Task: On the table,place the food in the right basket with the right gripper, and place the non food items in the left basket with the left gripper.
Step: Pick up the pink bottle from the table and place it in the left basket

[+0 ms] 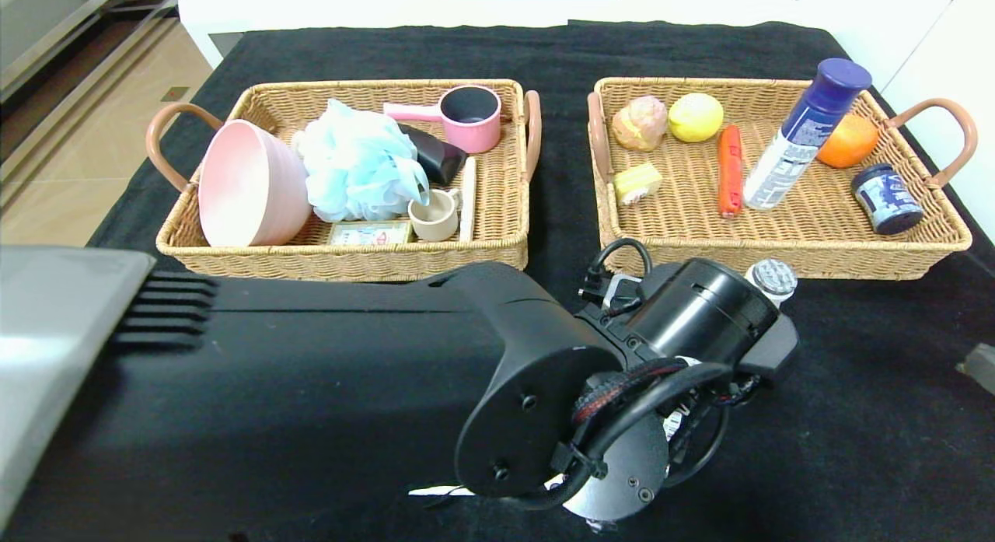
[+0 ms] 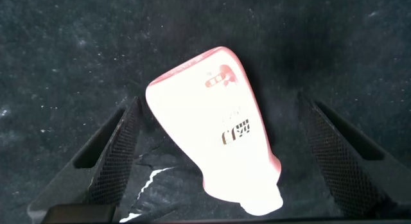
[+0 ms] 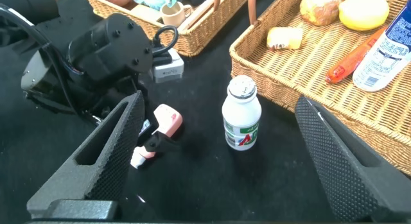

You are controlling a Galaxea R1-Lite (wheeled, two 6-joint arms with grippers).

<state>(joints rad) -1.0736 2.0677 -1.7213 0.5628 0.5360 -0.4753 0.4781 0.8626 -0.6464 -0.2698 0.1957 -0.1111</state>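
Hovering my left gripper (image 2: 218,156) over the flat pink tube (image 2: 218,131) near the table's (image 1: 855,386) front edge, fingers apart either side without touching, my right gripper (image 3: 221,160) spread wide facing the small white bottle (image 3: 241,115) upright just before the right basket (image 1: 777,254), left basket (image 1: 350,258) holding bowl (image 1: 249,184) and pouf (image 1: 357,165).

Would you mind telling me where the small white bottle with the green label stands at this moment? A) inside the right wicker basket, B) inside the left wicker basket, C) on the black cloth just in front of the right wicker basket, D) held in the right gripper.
C: the small white bottle with the green label stands upright on the black cloth, outside the right wicker basket, untouched.
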